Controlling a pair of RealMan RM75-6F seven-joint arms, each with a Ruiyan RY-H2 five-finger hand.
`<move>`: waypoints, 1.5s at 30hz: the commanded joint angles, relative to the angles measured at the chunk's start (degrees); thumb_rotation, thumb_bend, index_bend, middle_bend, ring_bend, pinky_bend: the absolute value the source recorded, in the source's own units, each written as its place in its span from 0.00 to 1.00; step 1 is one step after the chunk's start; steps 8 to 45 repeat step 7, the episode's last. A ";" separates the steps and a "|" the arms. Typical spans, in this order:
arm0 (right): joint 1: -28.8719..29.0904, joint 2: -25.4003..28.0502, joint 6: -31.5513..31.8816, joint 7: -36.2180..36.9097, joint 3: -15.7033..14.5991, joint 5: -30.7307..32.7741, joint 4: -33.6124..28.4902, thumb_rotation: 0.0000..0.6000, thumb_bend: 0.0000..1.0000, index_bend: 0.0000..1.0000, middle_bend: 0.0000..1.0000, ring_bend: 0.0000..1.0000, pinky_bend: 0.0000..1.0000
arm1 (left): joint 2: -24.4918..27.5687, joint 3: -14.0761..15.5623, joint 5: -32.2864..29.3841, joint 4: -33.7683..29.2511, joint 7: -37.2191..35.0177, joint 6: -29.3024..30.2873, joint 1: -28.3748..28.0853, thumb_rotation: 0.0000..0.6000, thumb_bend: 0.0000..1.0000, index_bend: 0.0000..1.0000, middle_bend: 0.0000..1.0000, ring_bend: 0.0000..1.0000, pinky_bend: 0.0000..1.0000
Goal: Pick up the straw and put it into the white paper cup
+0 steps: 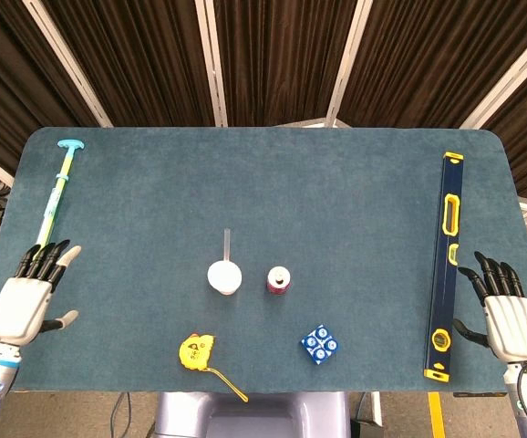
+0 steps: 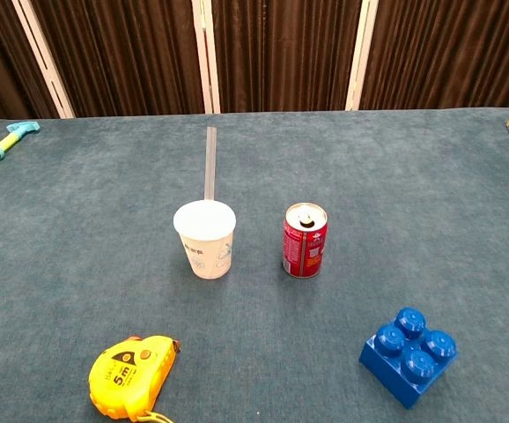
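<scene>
The white paper cup (image 1: pixel 223 276) (image 2: pixel 206 239) stands upright near the table's middle. A pale straw (image 1: pixel 227 244) (image 2: pixel 210 163) stands in it, leaning toward the far side. My left hand (image 1: pixel 28 297) is at the table's front left edge, open, fingers spread, holding nothing, far from the cup. My right hand (image 1: pixel 502 309) is at the front right edge, open and empty too. Neither hand shows in the chest view.
A red can (image 1: pixel 279 280) (image 2: pixel 305 240) stands right of the cup. A blue brick (image 1: pixel 319 344) (image 2: pixel 409 355) and a yellow tape measure (image 1: pixel 198 352) (image 2: pixel 131 376) lie near the front. A long blue level (image 1: pixel 446 261) lies at the right, a green-blue syringe toy (image 1: pixel 50 209) at the left.
</scene>
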 commanded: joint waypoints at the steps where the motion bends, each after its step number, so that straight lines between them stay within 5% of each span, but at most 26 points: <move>1: -0.11 -0.15 0.20 -0.34 0.04 0.09 -0.04 1.00 0.18 0.16 0.00 0.00 0.00 | -0.18 0.26 1.61 0.82 -0.19 0.96 0.86 1.00 0.13 0.00 0.00 0.00 0.00; 45: -0.14 -0.24 0.20 -0.69 0.17 0.38 -0.21 1.00 0.18 0.16 0.00 0.00 0.00 | -0.07 0.26 2.32 0.96 -0.36 0.70 1.78 1.00 0.13 0.00 0.00 0.00 0.00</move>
